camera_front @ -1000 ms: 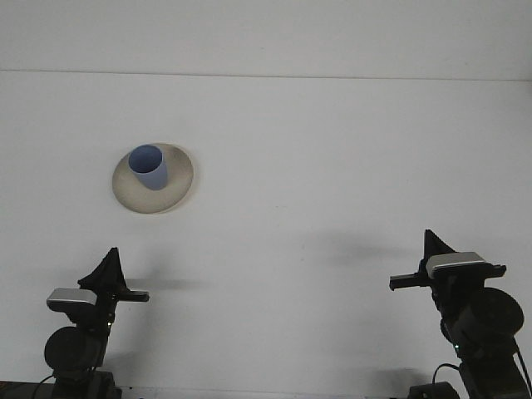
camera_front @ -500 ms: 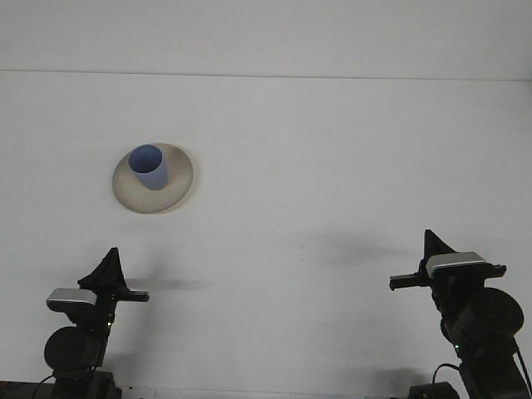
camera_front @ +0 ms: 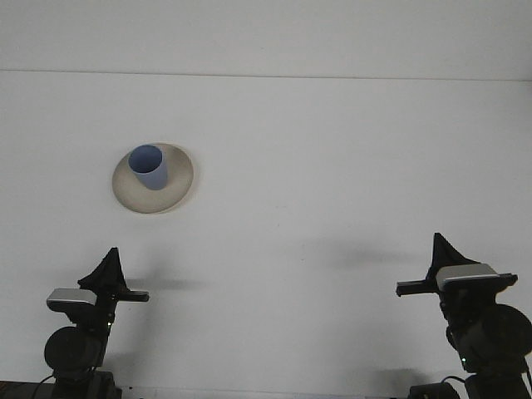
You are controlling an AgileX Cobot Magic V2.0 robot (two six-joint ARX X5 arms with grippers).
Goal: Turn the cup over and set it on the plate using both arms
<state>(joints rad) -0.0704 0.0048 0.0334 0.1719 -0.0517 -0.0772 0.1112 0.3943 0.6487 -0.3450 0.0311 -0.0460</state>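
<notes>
Cup sits mouth-up on plate, far ahead of left tool; right tool well off. Finger state: both closed, empty. Task looks done.

You're looking at a plain white bench that fills nearly the whole view. A thin straight seam crosses it near the far edge, with a white strip beyond.

The left arm is black and round, with a small grey block on top and a black pointed tip. The right arm looks the same, black with a grey block.
</notes>
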